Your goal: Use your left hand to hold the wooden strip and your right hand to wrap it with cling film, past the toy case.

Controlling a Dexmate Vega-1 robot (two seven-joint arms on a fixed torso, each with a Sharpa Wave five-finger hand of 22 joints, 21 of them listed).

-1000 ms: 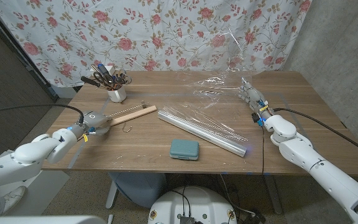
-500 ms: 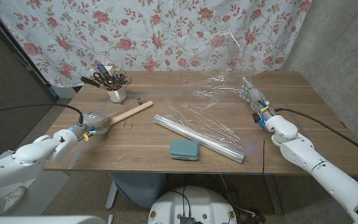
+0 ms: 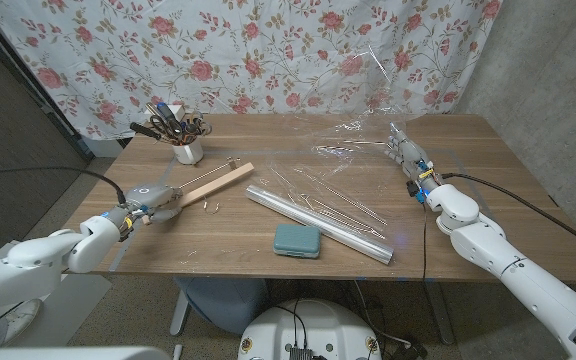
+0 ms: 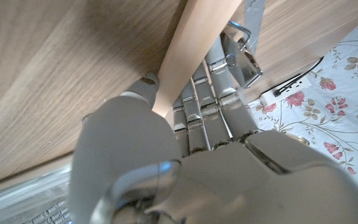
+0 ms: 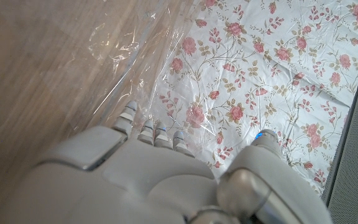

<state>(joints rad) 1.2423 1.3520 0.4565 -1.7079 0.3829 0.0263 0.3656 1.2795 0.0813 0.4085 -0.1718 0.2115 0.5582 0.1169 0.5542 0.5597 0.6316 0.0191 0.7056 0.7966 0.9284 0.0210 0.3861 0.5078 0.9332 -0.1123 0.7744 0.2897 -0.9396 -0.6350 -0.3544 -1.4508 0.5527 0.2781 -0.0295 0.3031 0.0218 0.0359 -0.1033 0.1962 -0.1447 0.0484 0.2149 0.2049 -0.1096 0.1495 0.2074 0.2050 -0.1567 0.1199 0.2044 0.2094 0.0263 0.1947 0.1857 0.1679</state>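
On a brown wooden surface (image 3: 218, 240), the robot's left hand (image 3: 156, 197) closes its fingers (image 4: 219, 106) around one end of a pale, flat wooden strip (image 3: 220, 183), which slants away toward the middle. The right hand (image 3: 404, 150) touches a crinkled sheet of clear cling film (image 3: 353, 140) trailing to its long roll (image 3: 318, 222). A small teal plastic toy case (image 3: 296, 240) lies just beside the roll, on the near side.

Right hand (image 5: 160, 180), fingers (image 5: 143, 132) against crinkled cling film (image 5: 135, 68), wooden table (image 5: 36, 68) and floral curtain (image 5: 272, 62) beyond
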